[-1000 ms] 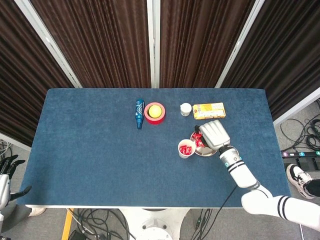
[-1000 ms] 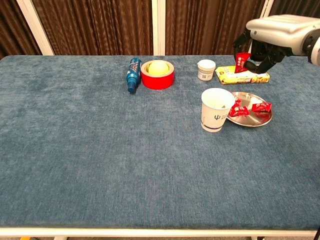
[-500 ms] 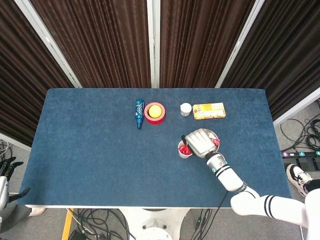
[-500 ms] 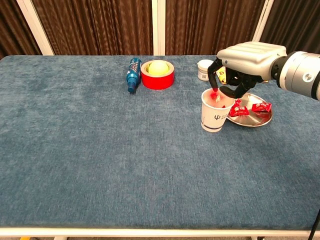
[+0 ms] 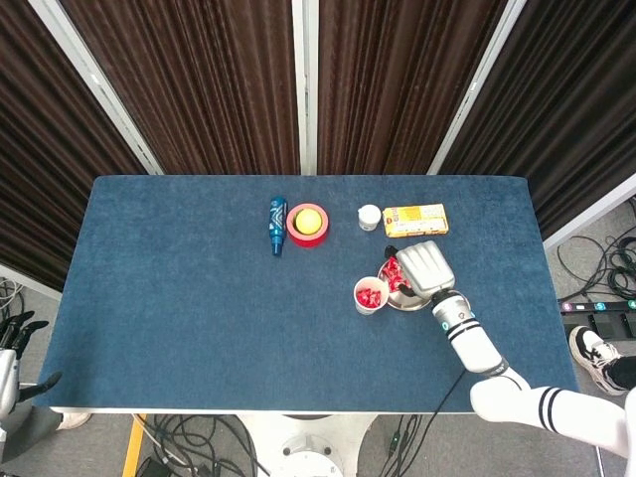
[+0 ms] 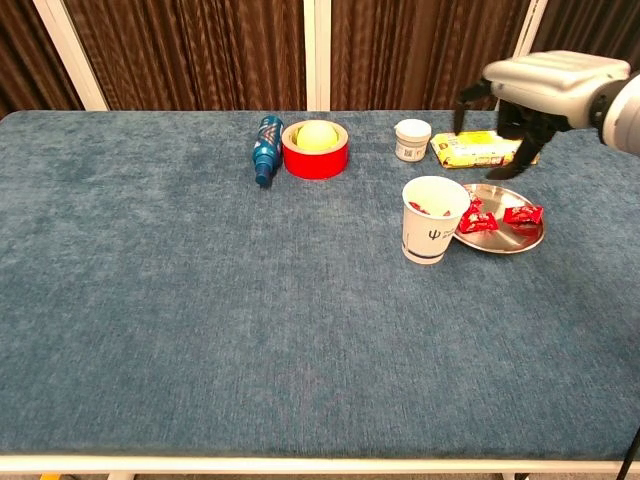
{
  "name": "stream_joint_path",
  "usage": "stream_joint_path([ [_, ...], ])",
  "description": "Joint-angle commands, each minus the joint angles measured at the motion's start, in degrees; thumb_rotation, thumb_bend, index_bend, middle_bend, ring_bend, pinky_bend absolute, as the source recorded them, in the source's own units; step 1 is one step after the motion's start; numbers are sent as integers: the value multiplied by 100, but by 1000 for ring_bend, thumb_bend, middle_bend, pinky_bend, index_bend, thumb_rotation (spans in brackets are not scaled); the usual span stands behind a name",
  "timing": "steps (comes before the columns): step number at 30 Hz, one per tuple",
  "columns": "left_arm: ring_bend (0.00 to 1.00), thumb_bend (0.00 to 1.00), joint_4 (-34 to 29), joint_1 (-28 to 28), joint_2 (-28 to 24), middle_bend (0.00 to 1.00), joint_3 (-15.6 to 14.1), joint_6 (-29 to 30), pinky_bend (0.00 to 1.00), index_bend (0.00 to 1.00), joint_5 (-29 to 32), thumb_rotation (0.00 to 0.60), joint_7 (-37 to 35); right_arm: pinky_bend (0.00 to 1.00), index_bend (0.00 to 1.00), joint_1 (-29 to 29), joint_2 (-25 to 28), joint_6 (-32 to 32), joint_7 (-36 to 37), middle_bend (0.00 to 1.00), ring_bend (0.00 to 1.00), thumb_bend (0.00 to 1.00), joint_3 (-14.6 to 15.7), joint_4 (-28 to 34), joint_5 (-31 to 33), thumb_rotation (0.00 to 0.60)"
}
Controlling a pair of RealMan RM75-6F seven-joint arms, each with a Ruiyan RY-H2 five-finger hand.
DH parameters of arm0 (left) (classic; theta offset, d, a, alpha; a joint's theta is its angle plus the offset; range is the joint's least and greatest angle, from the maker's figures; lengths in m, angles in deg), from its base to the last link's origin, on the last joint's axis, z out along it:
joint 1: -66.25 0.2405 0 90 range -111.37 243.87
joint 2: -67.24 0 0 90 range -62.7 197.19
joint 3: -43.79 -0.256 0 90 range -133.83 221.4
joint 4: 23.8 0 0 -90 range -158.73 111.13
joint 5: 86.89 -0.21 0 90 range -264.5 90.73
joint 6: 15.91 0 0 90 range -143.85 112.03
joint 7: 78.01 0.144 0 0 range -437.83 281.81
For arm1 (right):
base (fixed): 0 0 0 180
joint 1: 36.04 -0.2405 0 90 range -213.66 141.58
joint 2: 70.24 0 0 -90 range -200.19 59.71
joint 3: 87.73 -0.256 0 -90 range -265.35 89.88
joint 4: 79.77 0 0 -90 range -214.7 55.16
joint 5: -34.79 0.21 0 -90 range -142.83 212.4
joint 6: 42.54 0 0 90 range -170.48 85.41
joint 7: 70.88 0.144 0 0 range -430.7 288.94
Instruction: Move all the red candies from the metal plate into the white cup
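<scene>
The white cup (image 6: pixel 433 220) stands just left of the metal plate (image 6: pixel 498 239) and has red candies (image 5: pixel 371 294) inside it. At least three red candies (image 6: pixel 476 216) (image 6: pixel 522 214) lie on the plate. My right hand (image 6: pixel 530 92) hovers above the plate's far side with its fingers hanging apart and nothing in them. In the head view the right hand (image 5: pixel 423 266) covers most of the plate (image 5: pixel 399 302), with a red candy (image 5: pixel 392 270) showing at its left edge. My left hand (image 5: pixel 12 343) hangs off the table's near left corner, fingers apart and empty.
Along the back of the table lie a blue bottle (image 6: pixel 265 150), a red tape roll (image 6: pixel 315 155) with a yellow ball in it, a small white jar (image 6: pixel 412 139) and a yellow box (image 6: pixel 480 150) behind the plate.
My right hand held a red candy, carried it over the cup and let it go there. It has since risen and moved back right over the plate, empty.
</scene>
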Motion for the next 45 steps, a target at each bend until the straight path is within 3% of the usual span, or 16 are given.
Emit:
stream_joint_path([
  [1, 142, 0, -2, 1, 9, 238, -9, -3, 177, 300, -6, 600, 2, 1000, 375, -46, -215, -346, -116, 1000, 988, 101, 96, -505, 393, 600],
  [6, 142, 0, -14, 11, -11, 238, -8, -4, 177, 301, 12, 600, 13, 1000, 382, -200, -688, -716, -172, 1000, 988, 106, 152, -1222, 663, 600],
  [15, 142, 0, -55, -4, -48, 238, 0, -22, 177, 301, 18, 600, 50, 1000, 395, -476, -1255, -1070, -230, 1000, 988, 208, 91, -2026, 836, 600],
  [24, 142, 0, -30, 1, -46, 238, 3, -23, 177, 301, 31, 600, 37, 1000, 403, -585, -1589, -1260, -272, 1000, 988, 231, 89, -2532, 971, 600],
  [32, 142, 0, 4, 23, -32, 238, -7, -25, 177, 300, 53, 600, 9, 1000, 493, -597, -1661, -1292, -276, 1000, 989, 322, 91, -2642, 977, 600],
  [38, 142, 0, 20, 41, -31, 238, -5, 0, 177, 300, 53, 600, -19, 1000, 525, -452, -1270, -893, -70, 1000, 989, 332, -4, -2071, 691, 600],
  [45, 142, 0, -6, 42, -54, 238, 6, 48, 177, 301, 14, 600, -9, 1000, 525, -79, -54, 58, 244, 1000, 989, 332, -130, -186, -146, 600],
])
